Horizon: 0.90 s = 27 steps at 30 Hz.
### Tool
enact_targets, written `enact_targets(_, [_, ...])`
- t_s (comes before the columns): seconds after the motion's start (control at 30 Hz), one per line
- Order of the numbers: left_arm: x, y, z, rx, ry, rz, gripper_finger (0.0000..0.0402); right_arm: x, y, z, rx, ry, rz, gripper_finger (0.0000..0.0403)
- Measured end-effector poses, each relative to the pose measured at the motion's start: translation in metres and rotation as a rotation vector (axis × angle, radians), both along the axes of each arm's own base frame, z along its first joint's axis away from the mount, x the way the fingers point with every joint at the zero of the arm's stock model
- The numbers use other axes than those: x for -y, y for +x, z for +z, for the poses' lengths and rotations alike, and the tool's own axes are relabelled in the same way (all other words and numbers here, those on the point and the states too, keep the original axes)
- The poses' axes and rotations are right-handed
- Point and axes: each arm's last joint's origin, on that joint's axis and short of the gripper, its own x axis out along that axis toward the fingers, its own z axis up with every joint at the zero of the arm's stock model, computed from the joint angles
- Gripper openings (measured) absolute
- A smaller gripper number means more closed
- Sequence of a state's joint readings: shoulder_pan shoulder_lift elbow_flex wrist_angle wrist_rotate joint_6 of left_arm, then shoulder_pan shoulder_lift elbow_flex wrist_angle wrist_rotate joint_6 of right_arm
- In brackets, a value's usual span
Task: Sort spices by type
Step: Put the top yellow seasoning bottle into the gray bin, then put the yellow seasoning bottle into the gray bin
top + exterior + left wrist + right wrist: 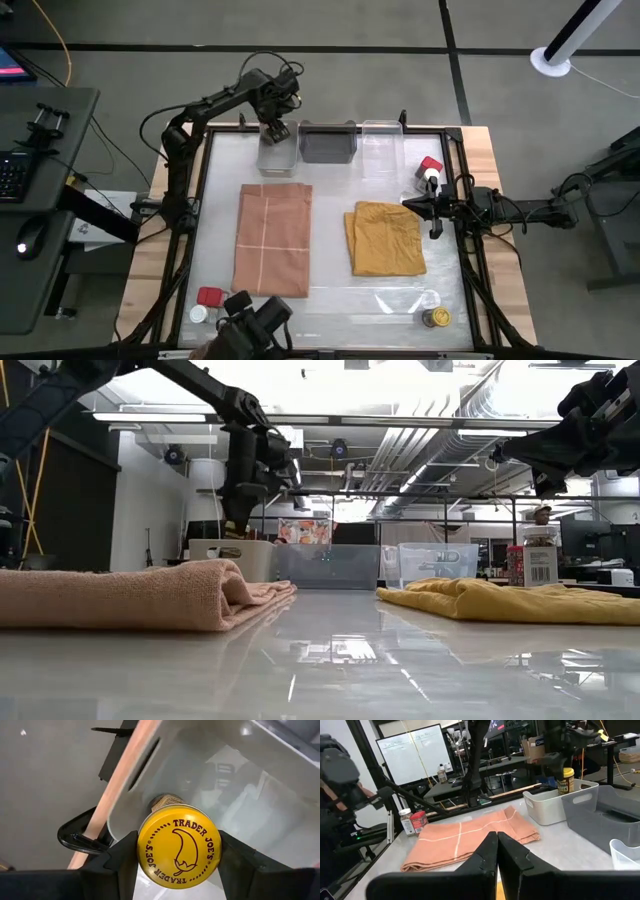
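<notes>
**Yellow-lidded jar held over the white bin**

High view: we see the left gripper [275,128] above the white bin [278,158] at the table's far edge; the right gripper [432,207] waits near a red tin [431,165].

Low view: the jar is not clearly seen here.

Left wrist view: fingers [120,857] pinch the yellow-lidded jar [179,851] at its lid. We judge it rigid, smooth, probably glass: breakable and slippery, best held by the lid rim.

Right wrist view: the right fingers are pressed together, empty.

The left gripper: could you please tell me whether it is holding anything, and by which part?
The left gripper holds a yellow-lidded dark glass jar by the sides of its lid, above the white plastic bin. The right gripper holds nothing, jaws shut.
</notes>
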<state>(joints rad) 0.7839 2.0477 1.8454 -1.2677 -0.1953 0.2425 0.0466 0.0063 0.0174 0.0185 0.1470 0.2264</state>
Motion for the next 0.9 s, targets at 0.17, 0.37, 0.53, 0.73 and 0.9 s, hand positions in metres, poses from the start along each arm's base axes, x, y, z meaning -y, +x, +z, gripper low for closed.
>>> enact_targets(0.17, [-0.007,-0.006,0.000,0.020,0.003,0.045,0.0231,0.000,0.000,0.000,0.000,0.000,0.000,0.0001])
enact_targets(0.37, [-0.007,-0.004,0.000,0.029,0.012,0.042,0.0271,0.000,0.000,0.000,0.000,0.000,0.000,0.0001])
enact_targets(0.53, [-0.008,-0.004,0.000,0.038,0.019,0.048,0.0276,0.000,0.000,0.000,0.000,0.000,0.000,0.0001])
enact_targets(0.73, [-0.008,-0.004,0.022,0.081,0.072,0.050,0.0277,0.000,0.000,0.000,0.000,0.000,0.000,0.0001])
enact_targets(0.9, [-0.003,-0.007,0.060,0.226,0.138,0.144,0.0278,0.000,0.000,0.000,0.000,0.000,0.000,0.0001])
